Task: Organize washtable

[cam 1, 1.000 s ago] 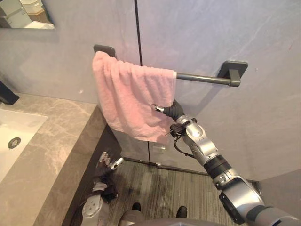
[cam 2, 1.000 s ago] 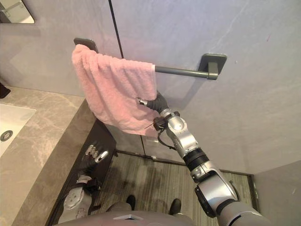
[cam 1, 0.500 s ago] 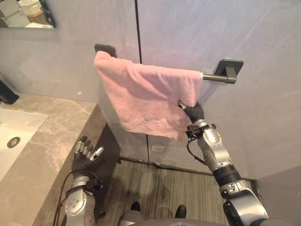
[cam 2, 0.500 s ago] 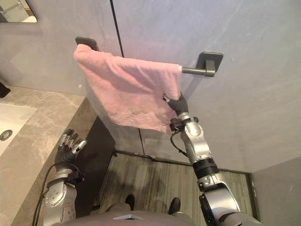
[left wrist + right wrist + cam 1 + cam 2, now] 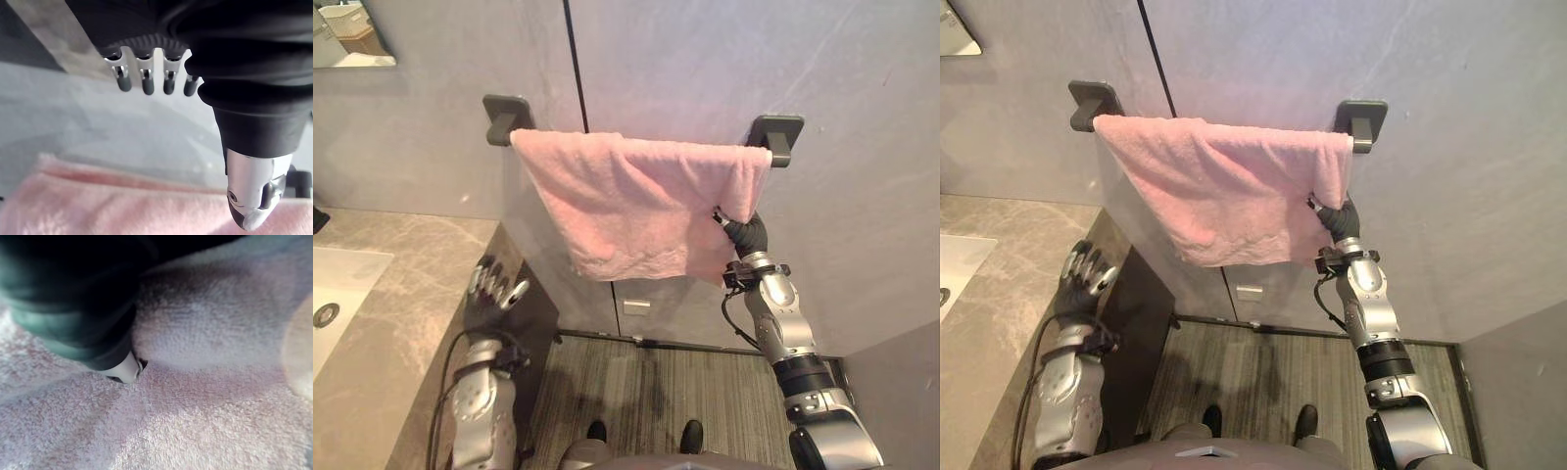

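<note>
Pinching pink towel (image 5: 636, 201) w/ R hand (image 5: 748, 235)

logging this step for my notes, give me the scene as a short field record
towel: pink towel spread along the wall bar
right hand: right hand pinching the towel's right edge, just under the bar's end
left hand: left hand raised, fingers relaxed, holding nothing, by the counter edge

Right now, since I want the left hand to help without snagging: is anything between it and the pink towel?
Nothing visible. The left hand, open beside the counter edge, faces the pink towel across bare wall.
</note>
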Robot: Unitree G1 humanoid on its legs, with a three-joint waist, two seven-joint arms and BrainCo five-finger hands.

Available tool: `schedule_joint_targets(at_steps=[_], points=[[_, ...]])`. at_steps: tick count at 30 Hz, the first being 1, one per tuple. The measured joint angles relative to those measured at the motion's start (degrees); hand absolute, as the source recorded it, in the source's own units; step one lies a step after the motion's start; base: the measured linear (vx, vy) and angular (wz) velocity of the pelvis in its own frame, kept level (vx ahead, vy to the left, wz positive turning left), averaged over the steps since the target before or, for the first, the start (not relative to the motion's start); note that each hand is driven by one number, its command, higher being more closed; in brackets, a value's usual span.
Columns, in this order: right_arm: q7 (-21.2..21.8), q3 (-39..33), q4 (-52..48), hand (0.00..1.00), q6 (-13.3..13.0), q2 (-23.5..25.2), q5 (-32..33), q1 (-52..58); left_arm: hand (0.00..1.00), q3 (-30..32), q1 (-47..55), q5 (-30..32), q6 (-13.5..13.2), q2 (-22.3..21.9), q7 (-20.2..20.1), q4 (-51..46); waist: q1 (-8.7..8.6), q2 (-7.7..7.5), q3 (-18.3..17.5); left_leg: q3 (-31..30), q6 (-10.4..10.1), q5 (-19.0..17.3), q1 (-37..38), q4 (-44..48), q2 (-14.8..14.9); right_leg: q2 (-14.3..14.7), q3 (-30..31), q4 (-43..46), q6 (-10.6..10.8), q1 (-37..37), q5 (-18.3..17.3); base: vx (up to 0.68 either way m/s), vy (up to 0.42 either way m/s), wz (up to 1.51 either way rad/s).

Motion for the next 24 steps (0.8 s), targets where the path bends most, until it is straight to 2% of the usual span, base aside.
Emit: schedule_joint_targets(at_steps=[4,6,8,16,19,20,24], points=[[0.0,2.6,0.0,1.0,0.1,0.0,0.1,-1.1,0.0,-4.7,-6.9,0.1,-0.1,2.9,0.5,3.0,-0.57,0.19,0.1,1.5,0.0,0.0,0.0,0.5,0.1,0.2,1.5,0.1,-0.3,-0.8,0.6,0.01,-0.001,-0.18],[0.1,4.2,0.0,1.0,0.6,0.0,0.3,-1.7,0.0,-6.3,-9.6,0.0,-0.1,3.1,1.2,4.7,-1.57,0.23,0.1,2.0,0.0,0.0,0.0,0.6,0.0,0.2,2.0,0.0,-0.3,-1.1,0.8,-0.01,0.003,-0.17],[0.1,5.7,0.0,1.0,1.0,-0.1,1.3,-2.2,0.0,-8.9,-12.6,0.0,0.0,3.4,1.6,6.6,-1.64,0.3,0.1,2.8,0.0,-0.1,0.0,0.8,0.1,0.3,3.0,-0.1,-0.4,-1.4,1.1,-0.02,0.001,-0.21],[0.5,8.8,-0.4,1.0,1.2,-0.1,3.6,-2.4,0.0,-10.1,-14.1,0.0,-0.1,4.7,3.8,8.7,-1.78,0.36,0.1,4.4,-0.3,-0.2,-0.2,1.0,0.1,0.6,4.5,-0.3,-0.7,-2.5,1.7,-0.04,-0.006,-0.12],[0.7,9.9,-0.4,1.0,1.2,-0.1,3.6,-2.5,0.0,-10.2,-14.4,0.0,0.0,4.7,4.7,8.7,-2.34,0.35,0.1,4.4,-0.6,0.0,-0.2,0.9,0.1,0.6,4.5,-0.3,-0.6,-2.6,1.7,-0.02,-0.006,-0.02],[0.8,10.1,-0.6,1.0,1.2,0.0,3.5,-2.5,1.0,-10.2,-14.4,0.1,0.0,4.7,5.2,8.7,-2.64,0.36,0.1,4.4,-0.7,0.0,-0.2,0.8,0.1,0.6,4.5,-0.3,-0.6,-2.6,1.7,0.0,0.0,0.0],[0.8,10.2,-1.5,1.0,1.3,-0.1,3.5,-2.3,1.0,-10.1,-14.4,0.5,-0.1,4.7,6.7,8.7,-2.99,0.35,0.1,4.4,-0.9,0.2,-0.2,0.4,0.1,0.6,4.5,-0.3,-0.6,-2.9,1.8,0.0,0.0,0.0]])
